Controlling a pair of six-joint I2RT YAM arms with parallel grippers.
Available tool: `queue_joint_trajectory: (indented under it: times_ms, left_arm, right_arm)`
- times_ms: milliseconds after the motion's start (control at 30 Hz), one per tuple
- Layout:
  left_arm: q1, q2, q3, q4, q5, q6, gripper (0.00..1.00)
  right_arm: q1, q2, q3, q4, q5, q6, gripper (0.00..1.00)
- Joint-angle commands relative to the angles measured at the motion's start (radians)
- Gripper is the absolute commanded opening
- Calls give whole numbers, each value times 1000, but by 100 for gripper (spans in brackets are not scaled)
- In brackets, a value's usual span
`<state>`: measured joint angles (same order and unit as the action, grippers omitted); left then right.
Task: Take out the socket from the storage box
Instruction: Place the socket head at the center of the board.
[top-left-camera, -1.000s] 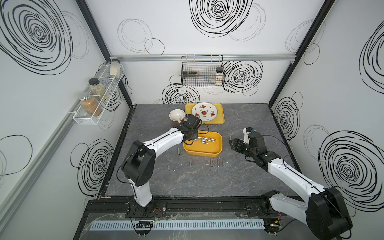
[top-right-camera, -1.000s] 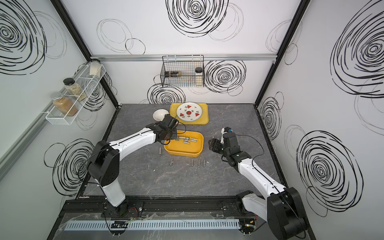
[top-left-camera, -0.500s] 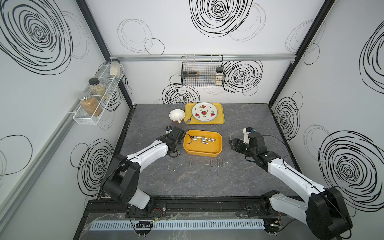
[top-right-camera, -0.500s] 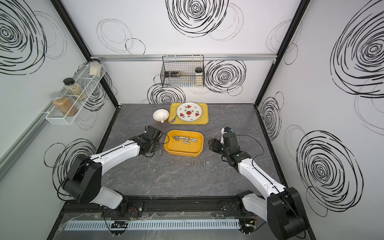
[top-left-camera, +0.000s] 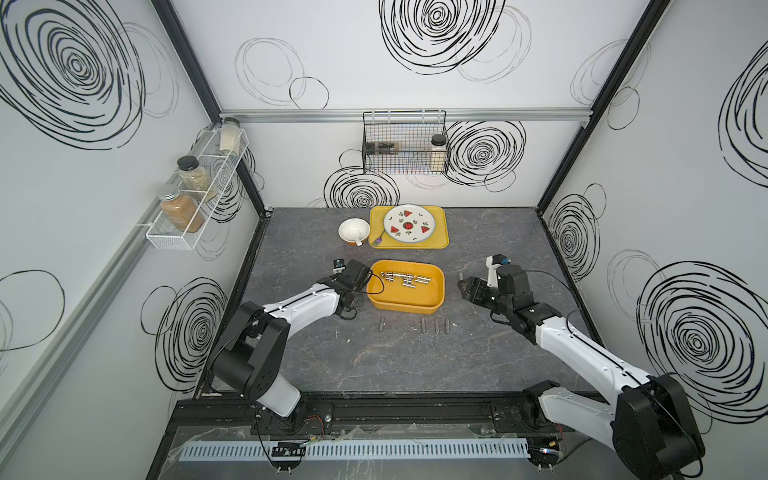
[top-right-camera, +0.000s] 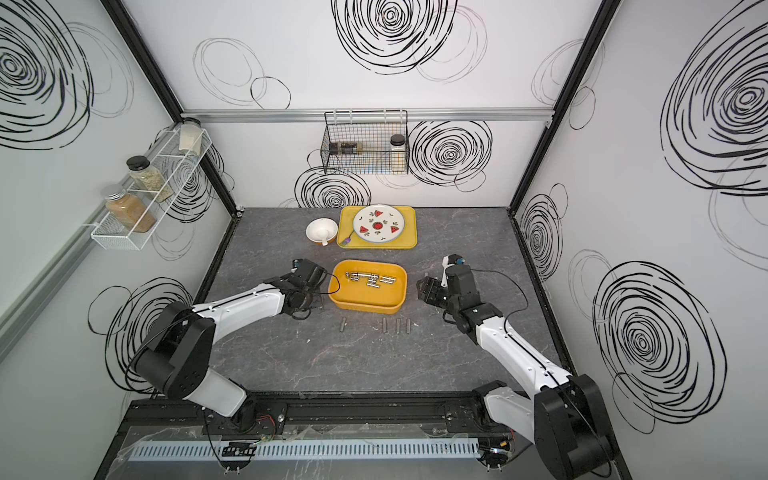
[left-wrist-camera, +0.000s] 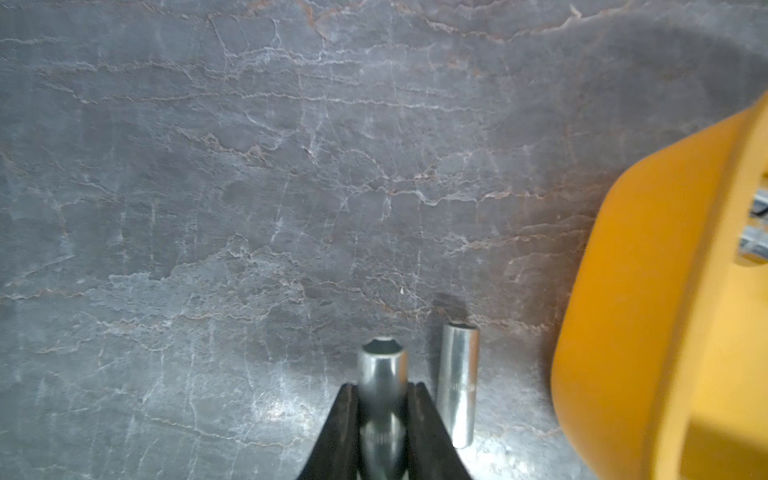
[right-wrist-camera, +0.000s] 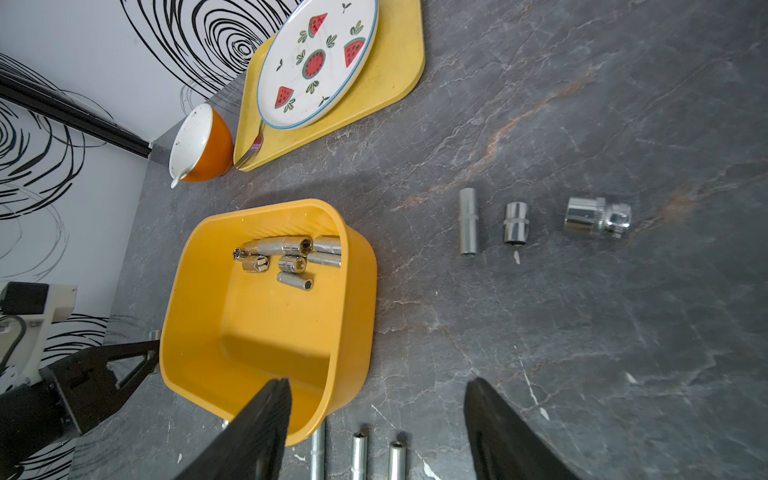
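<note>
Left gripper (left-wrist-camera: 382, 401) clamped on a long chrome socket (left-wrist-camera: 382, 365), outside the deep yellow-orange plastic storage box (left-wrist-camera: 665, 291).

Held socket: hex mouth visible to the wrist camera, low over the grey stone-pattern bench (left-wrist-camera: 249, 187); contact with the bench cannot be told. It sits by the box's left end, parallel to a second long chrome socket (left-wrist-camera: 457, 382) lying just beside it. Both carry a faint engraved band, too blurred to read. Right gripper (right-wrist-camera: 376, 386): jaws wide apart, empty, right of the box. A cluster of chrome sockets (right-wrist-camera: 286, 257) lies in the box against its far wall. Four slim sockets (top-left-camera: 436, 325) are lined up on the bench along the box's near side, and another slim one and some stubbier sockets (right-wrist-camera: 515, 224) to its right. No brand visible anywhere.
</note>
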<state>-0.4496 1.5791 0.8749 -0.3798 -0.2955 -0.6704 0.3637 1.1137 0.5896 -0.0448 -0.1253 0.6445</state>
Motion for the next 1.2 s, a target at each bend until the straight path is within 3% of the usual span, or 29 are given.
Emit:
queue_joint_trajectory:
  times_ms: [0, 333, 1167]
  left_arm:
    - [5, 18, -18, 37, 21, -7, 10]
    - [4, 42, -60, 59, 32, -9, 13]
    - [-12, -5, -59, 61, 13, -8, 42]
  right_arm:
    - [6, 5, 24, -6, -7, 8, 71]
    - [6, 9, 22, -2, -10, 8, 71]
    - [6, 20, 21, 4, -13, 9, 71]
